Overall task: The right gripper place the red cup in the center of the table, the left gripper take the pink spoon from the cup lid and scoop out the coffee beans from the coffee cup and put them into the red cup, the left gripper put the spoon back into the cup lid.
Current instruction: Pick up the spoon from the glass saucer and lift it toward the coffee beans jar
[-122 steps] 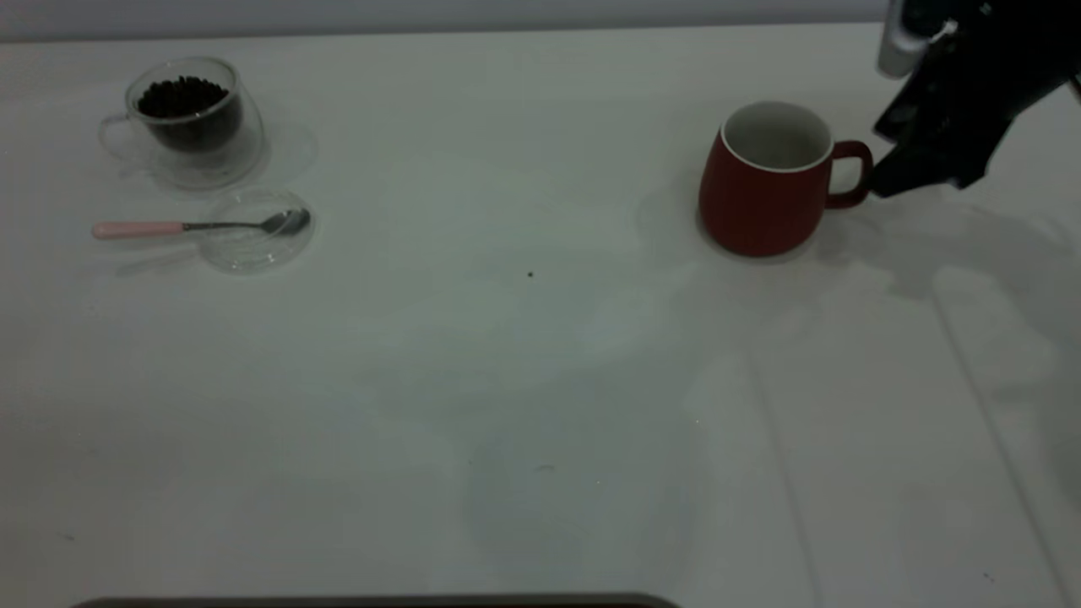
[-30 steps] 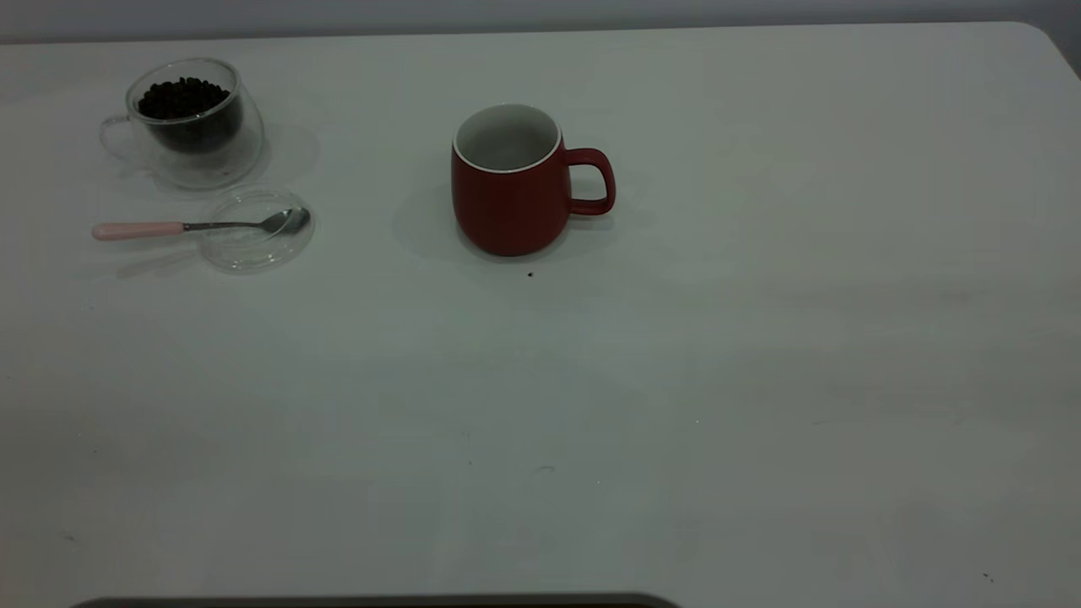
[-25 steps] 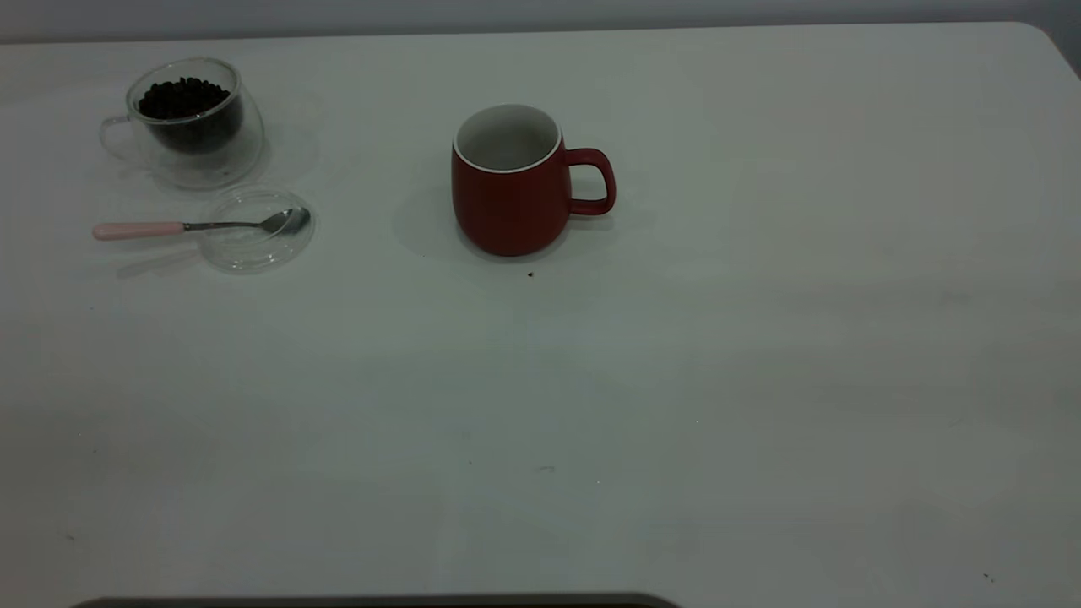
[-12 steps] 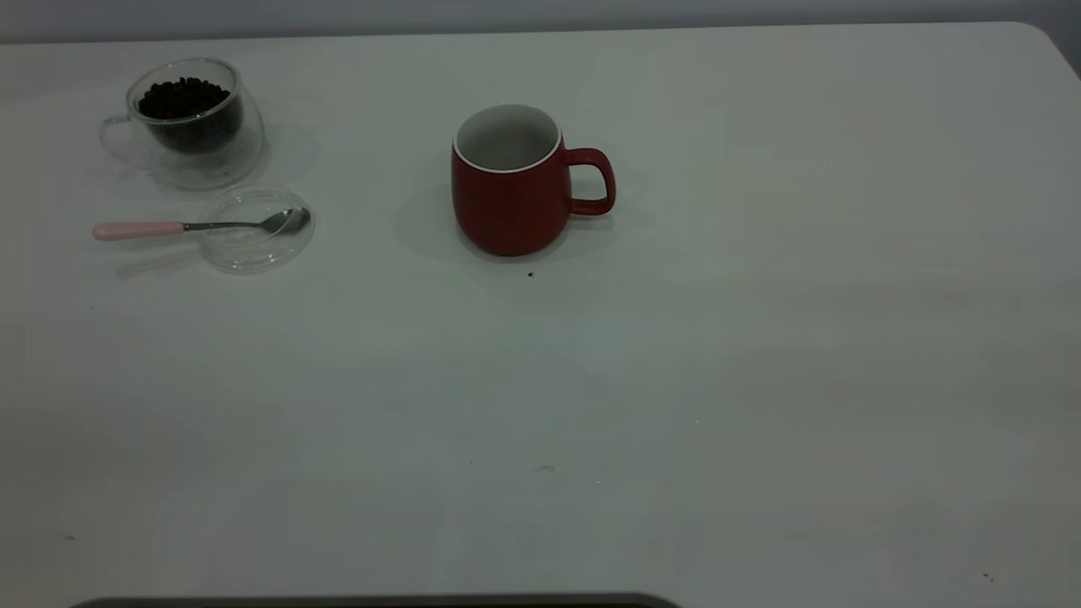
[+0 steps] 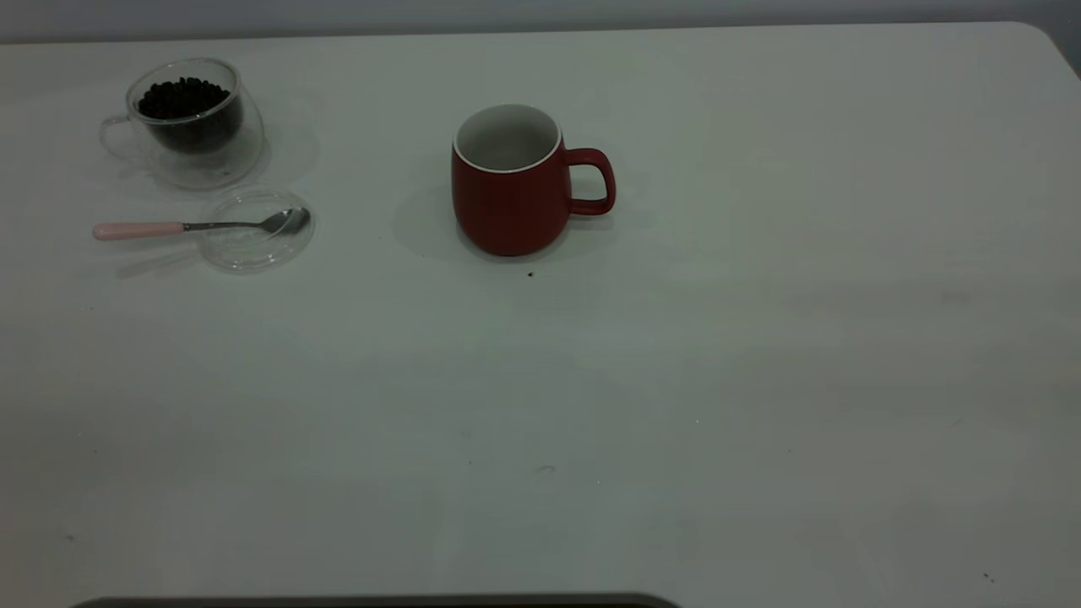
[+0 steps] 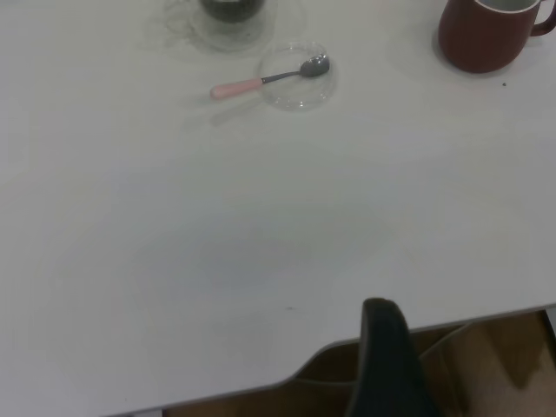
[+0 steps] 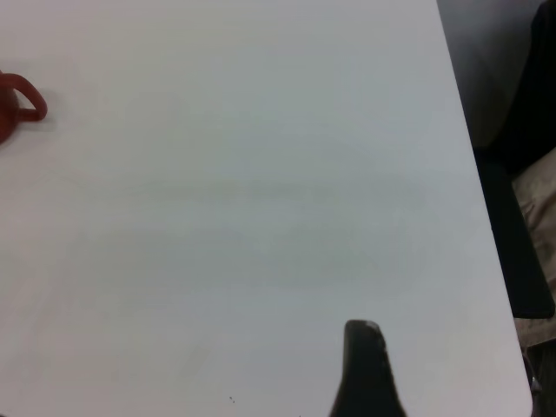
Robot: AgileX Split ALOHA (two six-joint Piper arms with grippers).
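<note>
Moved to mid-desk (image 5: pixel 760 338), the red cup (image 5: pixel 510 183) waits; left gripper (image 6: pixel 387 365), finger state unclear, should pinch the pink spoon (image 5: pixel 139 230) mid-handle.

We see the table (image 5: pixel 760 338) from an exterior camera, angled down; both wrist cameras look from high, far back, sharing the red cup (image 5: pixel 509 190).

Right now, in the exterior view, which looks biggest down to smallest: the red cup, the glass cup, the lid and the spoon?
1. red cup
2. glass cup, slightly smaller
3. lid and spoon: unsure. The spoon is longer, the lid broader.
</note>
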